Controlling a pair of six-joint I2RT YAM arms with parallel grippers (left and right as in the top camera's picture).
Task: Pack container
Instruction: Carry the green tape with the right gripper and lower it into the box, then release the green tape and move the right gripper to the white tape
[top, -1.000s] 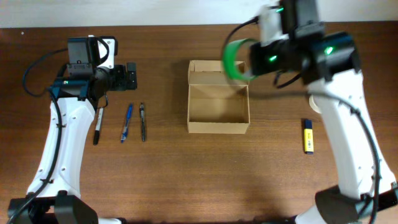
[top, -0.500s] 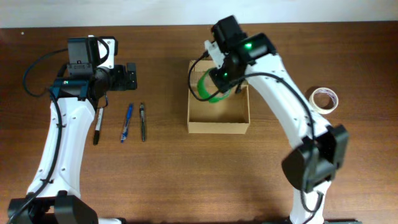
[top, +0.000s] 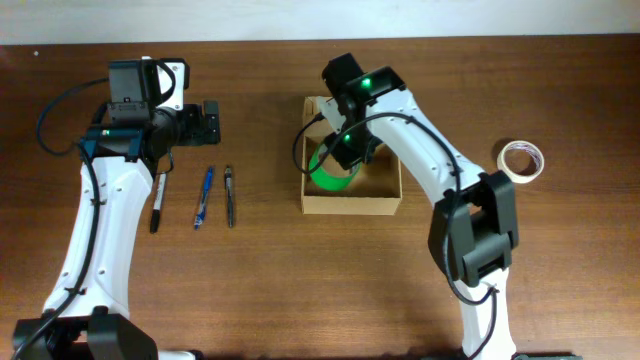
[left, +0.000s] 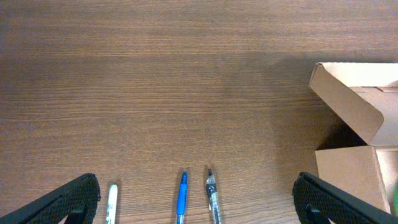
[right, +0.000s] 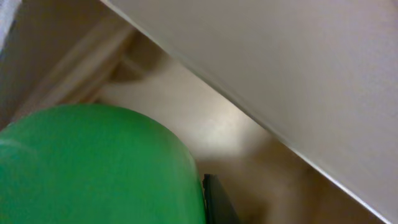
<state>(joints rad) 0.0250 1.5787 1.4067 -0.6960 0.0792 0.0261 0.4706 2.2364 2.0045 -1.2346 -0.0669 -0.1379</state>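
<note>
— Where's the container (top: 350, 207)?

— Near the middle of the table (top: 300, 290), a little toward 12 o'clock. Its flap lid is open, standing along the 12 o'clock edge. The left wrist view catches that corner of it (left: 348, 109) too.

— And the right pincer (top: 346, 152)?

— Down inside the box, near the middle. It is clenched on a green tape roll (top: 328, 177), which leans toward the 9 o'clock wall in the lower part of the box. In the right wrist view the roll (right: 93, 168) fills the lower left with one dark finger (right: 214, 202) pressed against it and cardboard walls all around.

— The left pincer (top: 211, 122)?

— Released. Its fingers (left: 74, 198) sit wide apart at the bottom corners of its own view, holding nothing. It hangs at roughly 10 o'clock from the box, well apart from it.

— Anything else out there?

— Three pens lie side by side at 9 o'clock from the box, each pointing along the 12-to-6 line: a black and white marker (top: 158, 200), a blue pen (top: 204, 197) and a black pen (top: 229, 196). A white tape roll (top: 522, 159) lies flat at 3 o'clock from the box, well apart.
</note>
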